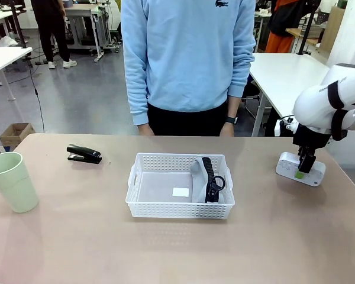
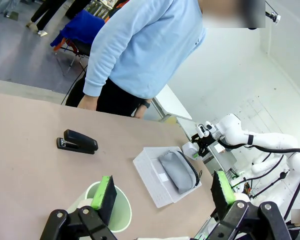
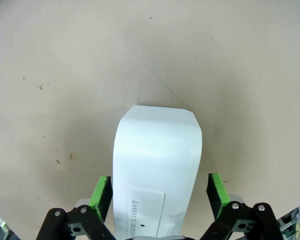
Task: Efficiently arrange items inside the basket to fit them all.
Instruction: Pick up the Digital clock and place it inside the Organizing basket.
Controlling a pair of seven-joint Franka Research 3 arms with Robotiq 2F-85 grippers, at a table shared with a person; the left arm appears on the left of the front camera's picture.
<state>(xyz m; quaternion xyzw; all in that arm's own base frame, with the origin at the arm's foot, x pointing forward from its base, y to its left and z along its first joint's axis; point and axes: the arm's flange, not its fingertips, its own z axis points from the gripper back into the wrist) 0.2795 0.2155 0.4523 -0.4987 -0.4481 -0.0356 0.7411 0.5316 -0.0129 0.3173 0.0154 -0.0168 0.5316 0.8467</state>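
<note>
The white basket point(image 1: 180, 210) sits mid-table, with the grey zip pouch point(image 1: 197, 169) and its black strap point(image 1: 212, 180) lying against its right side. Left of it the black stapler point(image 1: 84, 154) rests on the table, and the pale green cup point(image 1: 12, 180) stands upright at the far left edge. At the far right my right gripper point(image 1: 302, 171) hangs over the white alarm clock point(image 1: 290, 164). In the right wrist view that gripper point(image 3: 158, 192) is open, its green pads point(image 3: 101, 195) flanking the clock point(image 3: 157, 160) with small gaps. My left gripper point(image 2: 164, 192) is open above the cup point(image 2: 117, 215).
A person in a light blue sweatshirt point(image 1: 186, 53) stands at the far edge behind the basket, hands down at the sides. The left wrist view shows the stapler point(image 2: 77, 142), basket point(image 2: 151, 181) and pouch point(image 2: 177, 170) farther off. Bare tabletop lies along the near edge.
</note>
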